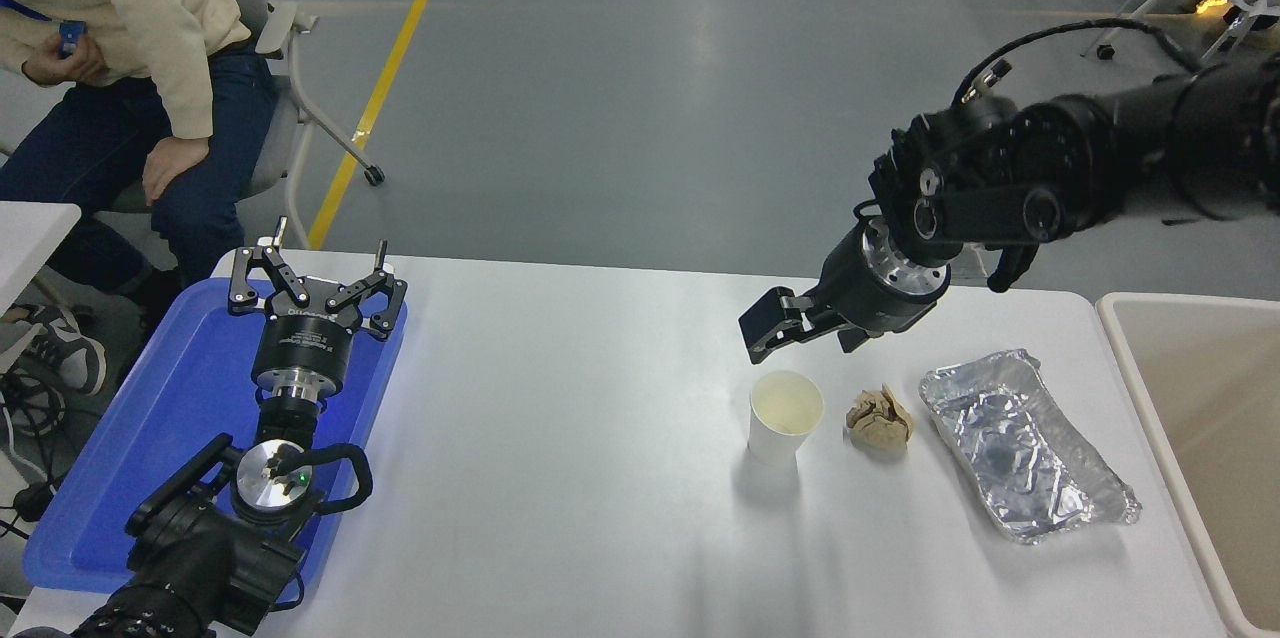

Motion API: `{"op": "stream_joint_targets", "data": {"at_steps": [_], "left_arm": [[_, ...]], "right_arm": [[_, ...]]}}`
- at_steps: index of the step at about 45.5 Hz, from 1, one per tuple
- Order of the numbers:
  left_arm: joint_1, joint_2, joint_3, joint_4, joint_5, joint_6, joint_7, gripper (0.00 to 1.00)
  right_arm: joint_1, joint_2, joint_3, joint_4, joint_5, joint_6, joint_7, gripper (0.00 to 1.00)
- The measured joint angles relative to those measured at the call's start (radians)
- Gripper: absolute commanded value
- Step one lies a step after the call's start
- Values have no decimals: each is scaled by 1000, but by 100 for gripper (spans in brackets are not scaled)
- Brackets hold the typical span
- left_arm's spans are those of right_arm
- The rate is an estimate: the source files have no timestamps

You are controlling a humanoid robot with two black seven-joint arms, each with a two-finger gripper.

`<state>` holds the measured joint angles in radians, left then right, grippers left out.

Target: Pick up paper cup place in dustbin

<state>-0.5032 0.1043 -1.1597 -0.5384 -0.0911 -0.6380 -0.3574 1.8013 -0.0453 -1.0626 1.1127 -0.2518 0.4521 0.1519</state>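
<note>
Across the white table [560,438] the light is even, and beyond its far edge runs a grey floor with a yellow line [385,83]. A person [110,48] sits on a chair past the far left corner. Along the left edge lies a blue tray [110,478], and over it the left gripper [315,296] is parked with its fingers spread wide, holding nothing. Toward the right half of the table the paper cup [785,415] stands upright, mouth up. Just beside it, nearer the right edge, sits a crumpled paper ball [879,420], then a foil bag [1022,443]. Past the right edge the dustbin [1190,418] shows its pale rim. The right gripper [775,328] hangs just above the cup's far side, touching nothing; how far its fingers are parted I cannot tell from this angle.
</note>
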Motion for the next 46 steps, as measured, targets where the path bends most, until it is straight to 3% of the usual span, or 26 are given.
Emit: {"op": "stream_joint_targets", "data": {"at_steps": [22, 34, 36, 41, 44, 46], "left_arm": [[0, 0, 0, 0, 0, -2, 0, 100], [0, 0, 0, 0, 0, -2, 0, 100], [0, 0, 0, 0, 0, -2, 0, 100], [0, 0, 0, 0, 0, -2, 0, 100], [0, 0, 0, 0, 0, -2, 0, 100], [0, 0, 0, 0, 0, -2, 0, 100]], "right_arm": [[-275, 41, 10, -229, -68, -90, 0, 96], [-355, 44, 11, -288, -83, -131, 0, 79], [-363, 44, 11, -294, -84, -135, 0, 73], [-382, 45, 11, -307, -87, -143, 0, 42], [-389, 45, 10, -312, -87, -146, 0, 18], [-393, 45, 10, -314, -88, -147, 0, 9]]}}
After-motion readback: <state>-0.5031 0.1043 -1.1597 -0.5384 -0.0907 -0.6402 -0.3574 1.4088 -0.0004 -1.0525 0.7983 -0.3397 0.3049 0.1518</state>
